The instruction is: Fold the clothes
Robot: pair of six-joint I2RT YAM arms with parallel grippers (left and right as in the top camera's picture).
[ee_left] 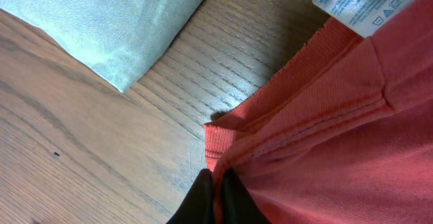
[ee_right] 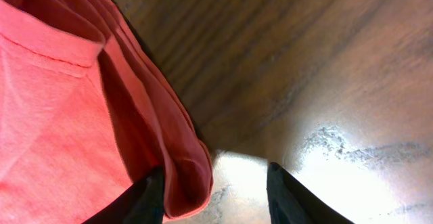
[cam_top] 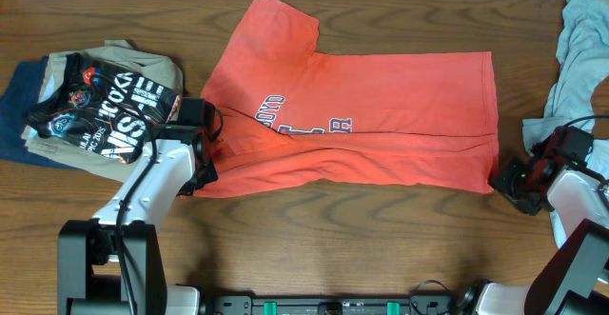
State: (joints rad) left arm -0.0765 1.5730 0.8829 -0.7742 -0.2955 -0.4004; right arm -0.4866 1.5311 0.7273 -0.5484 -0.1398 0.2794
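Red-orange and partly folded, the T-shirt [cam_top: 381, 115] lies across the middle of the wooden table [cam_top: 381, 248]. One sleeve points toward the top of the frame, and a few navy-and-white letters [cam_top: 304, 125] show along a fold near its centre. At the left edge of the frame sits a pile with a black shirt [cam_top: 105, 110] with white print on top, a tan garment [cam_top: 143, 60] under it and a navy garment [cam_top: 21, 106] at the bottom. A grey garment [cam_top: 580, 58] is bunched in the upper right corner. The left gripper [cam_top: 205, 163] sits at the T-shirt's lower left edge. In the left wrist view its black fingers [ee_left: 199, 200] are pressed together at the bottom of the frame, pinching a ridge of the red fabric beside a stitched seam. A white label [ee_left: 369, 4] with blue print shows at the upper right, and a pale cloth [ee_left: 115, 21] lies on the wood at the upper left. The right gripper [cam_top: 504, 177] sits at the T-shirt's lower right corner. In the right wrist view its fingers [ee_right: 145, 197] stand apart. The folded red hem lies loose between them, against the finger at the lower left, and bare wood shows in front of the other finger.
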